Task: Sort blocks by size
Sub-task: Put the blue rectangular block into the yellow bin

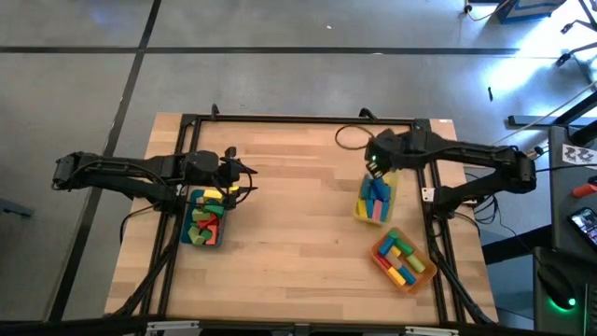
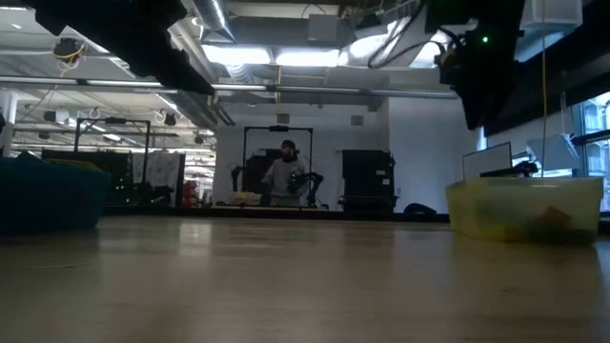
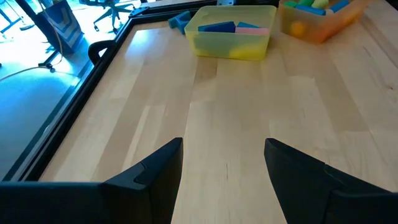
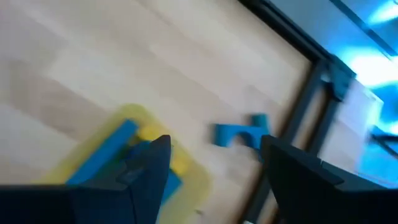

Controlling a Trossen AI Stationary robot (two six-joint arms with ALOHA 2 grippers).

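Surface [image 3: 236, 124]: pale wood planks, smooth, satin sheen. Yellow tray [image 3: 231, 38]: translucent plastic, glossy. Blocks [image 3: 219, 27]: painted, matt. Frame [image 1: 298, 119]: black metal. Claw fingers [image 3: 155, 174]: dark matt plastic.

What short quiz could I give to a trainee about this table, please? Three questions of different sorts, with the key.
1. True or false: the left gripper holds a block.
2. Which tray stands under the right gripper? A) teal tray B) yellow tray C) orange tray
3. Fill in: on the wood beside the yellow tray, outside every tray, lies a blue ____ block.

Key
1. False. Its jaws stand open over bare wood of the table.
2. B, the yellow tray; the orange tray is nearer the table's front, and the teal tray is on the left side.
3. Arch: the blue arch block.
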